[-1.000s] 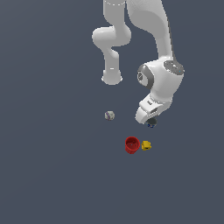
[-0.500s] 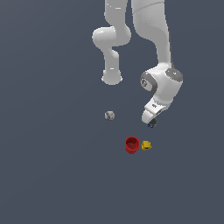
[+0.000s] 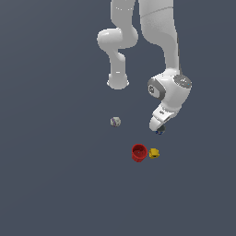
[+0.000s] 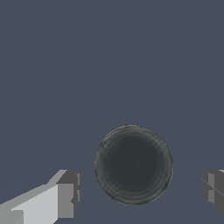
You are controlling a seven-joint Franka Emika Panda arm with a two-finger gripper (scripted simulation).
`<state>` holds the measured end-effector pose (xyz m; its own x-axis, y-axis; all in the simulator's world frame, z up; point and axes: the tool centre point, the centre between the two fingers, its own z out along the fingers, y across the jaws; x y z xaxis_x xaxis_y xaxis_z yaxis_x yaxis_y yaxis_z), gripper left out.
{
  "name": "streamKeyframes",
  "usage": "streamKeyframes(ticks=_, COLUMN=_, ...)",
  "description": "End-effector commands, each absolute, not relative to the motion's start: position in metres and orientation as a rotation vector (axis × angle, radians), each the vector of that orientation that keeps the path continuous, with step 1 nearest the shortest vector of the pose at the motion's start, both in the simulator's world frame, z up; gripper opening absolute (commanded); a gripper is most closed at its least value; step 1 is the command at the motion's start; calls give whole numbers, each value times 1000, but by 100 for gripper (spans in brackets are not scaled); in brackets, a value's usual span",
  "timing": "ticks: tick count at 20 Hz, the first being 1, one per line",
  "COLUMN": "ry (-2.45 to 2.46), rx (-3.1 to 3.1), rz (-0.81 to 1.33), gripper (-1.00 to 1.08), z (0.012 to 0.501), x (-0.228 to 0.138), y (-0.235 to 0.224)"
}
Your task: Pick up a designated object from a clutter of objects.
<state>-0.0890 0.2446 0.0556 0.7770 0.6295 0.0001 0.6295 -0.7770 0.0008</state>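
Note:
The designated object is a dark grey-black roundish thing [image 4: 133,165]. In the wrist view it lies between my two fingertips, with a gap on each side. In the exterior view only its dark and blue lower edge [image 3: 160,132] shows under my hand. My gripper [image 3: 159,128] is open and down around it; it also shows in the wrist view [image 4: 142,192]. The red cup [image 3: 138,152] and the small yellow thing [image 3: 154,153] lie side by side just in front of it. The whitish ball [image 3: 115,121] lies to the exterior view's left.
The arm's white base [image 3: 118,82] stands behind the objects. All things rest on a flat dark grey floor [image 3: 55,184].
My hand has moved down over the dark object, which is still mostly hidden beneath it in the exterior view. The cup, yellow thing and ball have not moved.

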Motion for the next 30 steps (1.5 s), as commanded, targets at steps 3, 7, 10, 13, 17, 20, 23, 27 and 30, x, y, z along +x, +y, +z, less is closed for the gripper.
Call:
streamKeyframes(ticks=3, ry=1052, rx=2960, rz=-1, gripper=100, z=36, x=-90, y=245)
streamKeyframes(ticks=7, ry=1053, rx=2959, rz=0, gripper=100, z=20, x=-91, y=245)
streamKeyframes(ticks=10, ry=1054, rx=2959, rz=0, gripper=100, z=15, x=-91, y=245)
streamKeyframes(ticks=13, ry=1054, rx=2959, rz=0, gripper=-100, z=14, x=-90, y=245)
streamKeyframes(ticks=17, ry=1054, rx=2959, rz=0, gripper=-100, z=14, x=-90, y=245)
streamKeyframes(ticks=20, ry=1054, rx=2959, rz=0, gripper=-100, z=14, x=-90, y=245)
streamKeyframes(ticks=23, ry=1053, rx=2959, rz=0, gripper=-100, z=15, x=-90, y=245)
streamKeyframes(ticks=27, ry=1053, rx=2959, rz=0, gripper=-100, z=18, x=-90, y=243)
streamKeyframes(ticks=30, ry=1054, rx=2958, rz=0, gripper=-100, z=27, x=-88, y=241)
